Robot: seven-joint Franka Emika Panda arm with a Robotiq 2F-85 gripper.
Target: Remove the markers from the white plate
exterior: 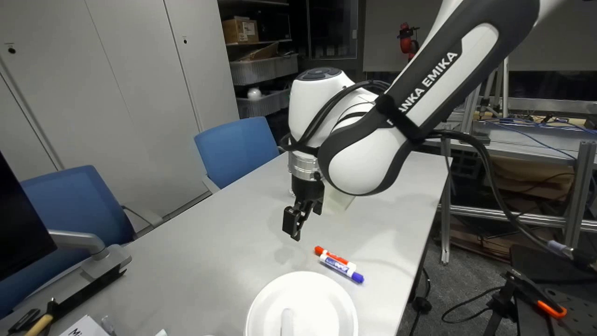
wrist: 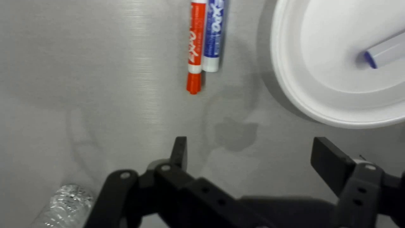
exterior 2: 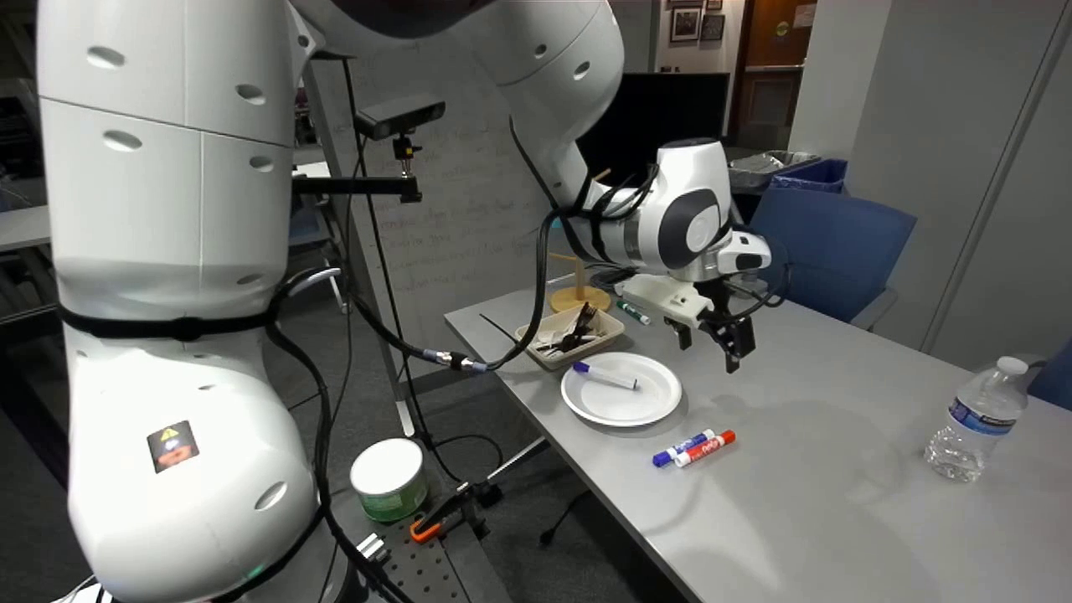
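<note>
The white plate (exterior 2: 586, 410) lies on the table and also shows in an exterior view (exterior: 254, 310) and the wrist view (wrist: 292, 91). One white marker with a blue-purple cap (exterior 2: 610, 378) lies on it, partly visible in the wrist view (wrist: 389, 50). An orange-red marker (exterior 2: 706, 448) and a blue marker (exterior 2: 682, 450) lie side by side on the table beside the plate; in the wrist view the orange-red one (wrist: 196, 34) and the blue one (wrist: 214, 34) are near the top. My gripper (wrist: 248, 148) is open and empty, above the table, apart from plate and markers.
A clear water bottle (exterior 2: 971, 423) stands on the table, partly seen in the wrist view (wrist: 68, 205). Beyond the plate are a tan tray (exterior 2: 615, 333) with cutlery, a green marker (exterior 2: 633, 313) and a wooden stand (exterior 2: 580, 299). Blue chairs (exterior: 235, 147) stand along the table.
</note>
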